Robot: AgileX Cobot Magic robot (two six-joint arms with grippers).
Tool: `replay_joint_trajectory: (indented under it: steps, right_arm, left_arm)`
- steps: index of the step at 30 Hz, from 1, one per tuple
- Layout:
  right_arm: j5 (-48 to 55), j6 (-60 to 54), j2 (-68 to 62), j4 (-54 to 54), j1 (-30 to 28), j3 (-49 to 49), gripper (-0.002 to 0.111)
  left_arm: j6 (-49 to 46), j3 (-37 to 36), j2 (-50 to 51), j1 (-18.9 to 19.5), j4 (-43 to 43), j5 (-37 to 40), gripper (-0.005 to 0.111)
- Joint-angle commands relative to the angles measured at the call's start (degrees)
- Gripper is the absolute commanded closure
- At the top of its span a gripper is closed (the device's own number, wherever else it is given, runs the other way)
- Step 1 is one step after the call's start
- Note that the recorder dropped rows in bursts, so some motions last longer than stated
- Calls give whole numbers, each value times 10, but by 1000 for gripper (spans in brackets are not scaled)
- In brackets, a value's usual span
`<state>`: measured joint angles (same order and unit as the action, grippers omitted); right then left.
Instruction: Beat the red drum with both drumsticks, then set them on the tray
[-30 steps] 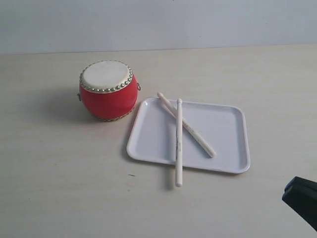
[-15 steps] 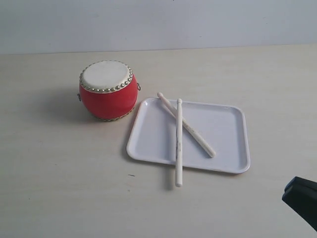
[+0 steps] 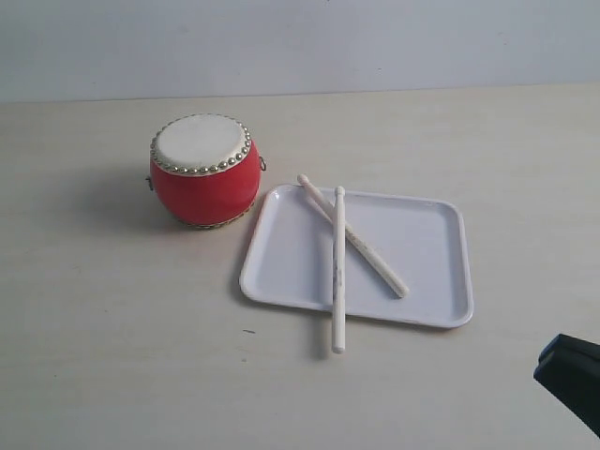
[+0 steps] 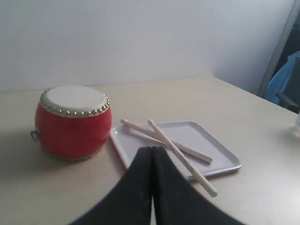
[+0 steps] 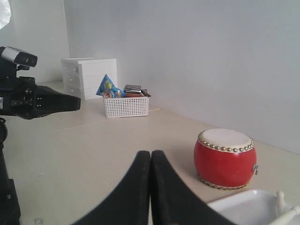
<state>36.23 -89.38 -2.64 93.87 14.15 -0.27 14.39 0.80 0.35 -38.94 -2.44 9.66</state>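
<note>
The red drum (image 3: pixel 204 170) stands upright on the table, left of the white tray (image 3: pixel 422 262). Two pale drumsticks lie crossed on the tray: one (image 3: pixel 338 272) overhangs the near rim, the other (image 3: pixel 361 244) runs diagonally with its tip past the far left corner. In the left wrist view the drum (image 4: pixel 72 122), the tray (image 4: pixel 206 145) and the sticks (image 4: pixel 183 157) lie beyond my left gripper (image 4: pixel 152 151), which is shut and empty. My right gripper (image 5: pixel 150 154) is shut and empty too, back from the drum (image 5: pixel 225 158); its dark tip (image 3: pixel 570 375) shows at the lower right corner.
A white basket (image 5: pixel 125 105) of small items and a white drawer unit (image 5: pixel 89 70) stand far back along the wall in the right wrist view. The other arm's black body (image 5: pixel 33 101) juts in at that view's left edge.
</note>
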Motion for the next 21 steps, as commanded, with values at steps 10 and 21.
replay_joint_trajectory:
  steps: [10, 21]
  right_arm:
    - [0, 0, 1, -4, -1, 3, 108]
    - [-1, 0, 1, -4, -1, 3, 108]
  left_arm:
    - [-25, -8, -3, 7, -32, 2, 107]
    - [-24, -8, -3, 63, -25, 60, 107]
